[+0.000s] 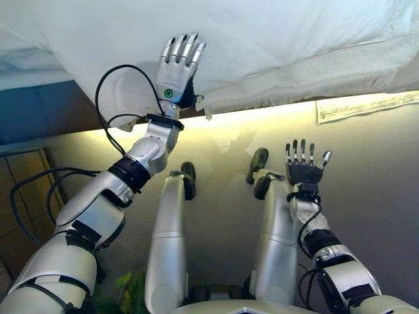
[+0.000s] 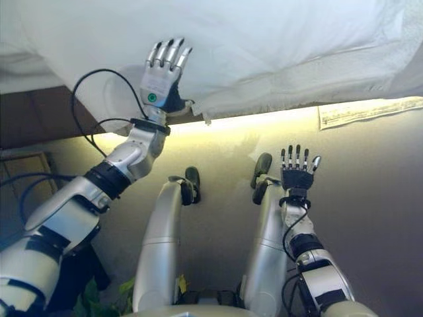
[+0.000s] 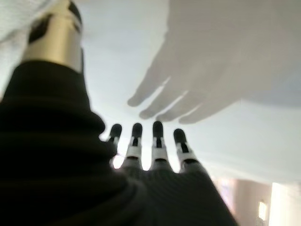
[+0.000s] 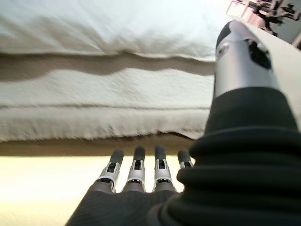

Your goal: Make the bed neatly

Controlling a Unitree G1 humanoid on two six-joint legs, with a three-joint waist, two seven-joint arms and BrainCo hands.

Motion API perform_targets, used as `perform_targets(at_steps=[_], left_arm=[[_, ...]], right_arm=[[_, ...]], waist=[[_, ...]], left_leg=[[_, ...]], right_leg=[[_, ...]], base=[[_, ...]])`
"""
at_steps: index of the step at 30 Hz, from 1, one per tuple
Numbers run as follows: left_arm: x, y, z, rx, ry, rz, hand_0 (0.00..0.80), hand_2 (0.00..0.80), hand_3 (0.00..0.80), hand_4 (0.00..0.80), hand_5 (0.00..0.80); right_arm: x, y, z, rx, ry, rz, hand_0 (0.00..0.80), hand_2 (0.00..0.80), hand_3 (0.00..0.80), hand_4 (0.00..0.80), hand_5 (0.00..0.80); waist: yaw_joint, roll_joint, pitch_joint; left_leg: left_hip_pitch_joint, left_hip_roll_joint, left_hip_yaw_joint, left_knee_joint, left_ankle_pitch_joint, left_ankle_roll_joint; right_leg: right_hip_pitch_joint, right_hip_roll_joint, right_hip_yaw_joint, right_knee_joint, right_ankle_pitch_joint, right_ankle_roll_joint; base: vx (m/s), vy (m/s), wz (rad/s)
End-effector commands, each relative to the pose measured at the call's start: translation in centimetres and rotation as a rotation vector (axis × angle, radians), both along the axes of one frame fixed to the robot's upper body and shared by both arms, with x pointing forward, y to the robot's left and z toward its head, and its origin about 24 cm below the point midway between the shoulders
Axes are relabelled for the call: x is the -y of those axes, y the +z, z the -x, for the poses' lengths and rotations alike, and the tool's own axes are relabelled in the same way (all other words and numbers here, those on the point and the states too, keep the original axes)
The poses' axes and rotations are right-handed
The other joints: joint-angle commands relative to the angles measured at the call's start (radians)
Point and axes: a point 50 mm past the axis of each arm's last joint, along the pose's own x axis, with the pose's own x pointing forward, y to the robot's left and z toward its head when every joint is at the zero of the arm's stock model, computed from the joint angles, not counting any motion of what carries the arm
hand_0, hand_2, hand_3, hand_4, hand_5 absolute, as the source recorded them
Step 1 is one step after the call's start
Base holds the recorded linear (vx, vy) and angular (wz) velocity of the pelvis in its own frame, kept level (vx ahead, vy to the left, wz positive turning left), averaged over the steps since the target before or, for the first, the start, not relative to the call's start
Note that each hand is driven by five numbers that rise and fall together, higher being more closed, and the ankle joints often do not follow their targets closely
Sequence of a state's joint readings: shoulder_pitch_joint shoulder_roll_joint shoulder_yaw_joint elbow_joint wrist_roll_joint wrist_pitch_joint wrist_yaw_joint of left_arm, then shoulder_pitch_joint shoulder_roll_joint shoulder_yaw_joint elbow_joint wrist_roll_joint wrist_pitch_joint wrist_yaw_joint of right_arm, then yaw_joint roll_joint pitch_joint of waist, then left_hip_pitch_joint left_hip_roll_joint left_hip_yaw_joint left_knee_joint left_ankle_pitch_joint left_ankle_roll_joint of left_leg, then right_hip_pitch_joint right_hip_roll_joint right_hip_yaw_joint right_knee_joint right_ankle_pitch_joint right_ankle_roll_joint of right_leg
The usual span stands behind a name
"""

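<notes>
The bed fills the far side of the scene, covered by a white duvet (image 1: 281, 39) whose lower edge hangs over the near side of the mattress. The cloth is smooth across the middle and bunches slightly toward the far left corner, where a rumpled fold lies over a paler layer. Along the right stretch of the bed's near edge a textured white mattress pad (image 4: 94, 101) shows beneath the duvet.

The left hand (image 1: 175, 75) is raised over the hanging edge of the duvet, fingers straight and slightly spread, palm toward the cloth. From its own wrist view the fingers reach out flat and cast a clear shadow on the white fabric, so they seem just off the surface rather than gripping it; nothing is held.

The right hand (image 1: 302, 171) is held out well short of the bed, over the grey floor (image 1: 380, 196), fingers straight and spread apart, empty. Its wrist view looks across at the bed's side.

A white sheet of paper (image 1: 363, 106) lies on the floor just beside the bed's near edge, to the right.
</notes>
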State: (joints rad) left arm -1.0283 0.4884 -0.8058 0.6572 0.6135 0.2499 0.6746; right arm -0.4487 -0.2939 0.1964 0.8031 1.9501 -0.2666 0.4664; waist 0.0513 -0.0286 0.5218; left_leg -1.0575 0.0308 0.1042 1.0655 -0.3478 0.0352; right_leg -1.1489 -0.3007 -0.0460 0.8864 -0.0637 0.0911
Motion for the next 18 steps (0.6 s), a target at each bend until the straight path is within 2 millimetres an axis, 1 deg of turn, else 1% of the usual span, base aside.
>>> perform_targets(at_steps=[1,3,5,8,13,18], left_arm=[[-0.5,2.0,-0.1,0.101,0.023,0.074,0.000,0.000,0.000,0.000,0.000],[-0.9,2.0,-0.2,0.102,0.065,0.050,0.000,0.000,0.000,0.000,0.000],[-1.5,1.5,-0.5,0.069,0.113,0.041,0.000,0.000,0.000,0.000,0.000],[-2.5,0.9,-0.7,0.064,0.172,0.055,0.000,0.000,0.000,0.000,0.000],[-3.3,1.2,-0.9,0.059,0.187,0.063,0.000,0.000,0.000,0.000,0.000],[-3.3,1.4,-1.1,0.043,0.163,0.041,0.000,0.000,0.000,0.000,0.000]], right_arm=[[2.4,0.6,0.4,-0.004,-0.090,0.053,0.000,0.000,0.000,0.000,0.000],[2.3,0.8,0.1,-0.013,-0.095,0.062,0.000,0.000,0.000,0.000,0.000],[2.3,1.0,-0.1,-0.023,-0.095,0.071,0.000,0.000,0.000,0.000,0.000],[2.0,1.5,-0.6,-0.019,-0.091,0.085,0.000,0.000,0.000,0.000,0.000],[2.1,2.4,-1.4,-0.013,-0.119,0.068,0.000,0.000,0.000,0.000,0.000],[2.6,3.1,-1.9,-0.014,-0.140,0.058,0.000,0.000,0.000,0.000,0.000]], waist=[[0.018,0.084,-0.002],[0.020,0.091,-0.002],[0.023,0.095,-0.002],[0.026,0.097,-0.002],[0.037,0.098,-0.002],[0.041,0.097,-0.002]], left_leg=[[-0.007,-0.030,-0.028,-0.112,0.160,-0.016],[-0.001,-0.032,-0.028,-0.119,0.169,-0.018],[0.000,-0.034,-0.028,-0.117,0.175,-0.021],[-0.010,-0.035,-0.032,-0.114,0.183,-0.028],[-0.030,-0.028,-0.033,-0.118,0.191,-0.032],[-0.041,-0.021,-0.028,-0.113,0.199,-0.036]], right_leg=[[0.059,0.009,-0.018,0.097,0.035,0.086],[0.064,0.010,-0.016,0.102,0.032,0.085],[0.063,0.012,-0.012,0.115,0.031,0.083],[0.052,0.009,-0.006,0.125,0.030,0.086],[0.035,0.009,-0.001,0.119,0.041,0.090],[0.027,0.006,-0.002,0.114,0.053,0.093]], base=[[-0.012,0.074,0.14],[-0.002,0.077,0.08],[0.017,0.078,0.10],[-0.003,0.059,0.08],[0.012,0.002,0.03],[0.045,-0.004,0.02]])
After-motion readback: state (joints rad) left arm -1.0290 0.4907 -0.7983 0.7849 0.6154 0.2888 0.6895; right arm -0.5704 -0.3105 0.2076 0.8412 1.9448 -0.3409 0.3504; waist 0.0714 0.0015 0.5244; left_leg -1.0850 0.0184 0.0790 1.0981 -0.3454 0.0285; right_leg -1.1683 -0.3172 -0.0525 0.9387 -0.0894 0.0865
